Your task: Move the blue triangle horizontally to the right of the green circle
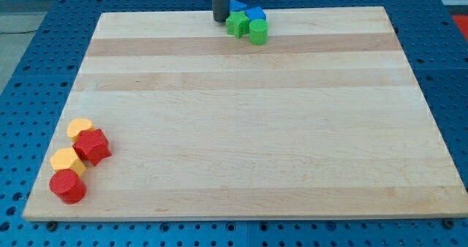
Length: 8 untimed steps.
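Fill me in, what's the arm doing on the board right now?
My tip is at the view's top edge of the wooden board, just left of a tight cluster: a blue triangle, another blue block, a green star-like block and the green circle. The triangle sits above-left of the circle, not yet to its right. Two red and two yellow blocks sit untouched at the view's bottom left.

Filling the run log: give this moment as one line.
my tip: view's top, just left of green/blue cluster | blue triangle: behind green blocks | green circle: cluster's front right | not yet placed
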Available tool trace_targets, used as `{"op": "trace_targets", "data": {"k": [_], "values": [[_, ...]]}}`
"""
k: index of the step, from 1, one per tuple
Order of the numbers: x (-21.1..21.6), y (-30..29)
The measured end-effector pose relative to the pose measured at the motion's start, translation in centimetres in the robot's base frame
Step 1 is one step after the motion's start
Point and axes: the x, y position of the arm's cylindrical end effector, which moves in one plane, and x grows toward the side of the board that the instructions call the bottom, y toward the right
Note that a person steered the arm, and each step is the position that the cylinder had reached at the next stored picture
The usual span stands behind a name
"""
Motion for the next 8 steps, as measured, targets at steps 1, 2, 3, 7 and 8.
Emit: {"op": "trace_targets", "data": {"k": [1,2,3,7,8], "values": [[1.4,0.9],[1.1,-0.1],[-1.4,-1.6],[-2.2,7.7],[-1.4,10.5]]}}
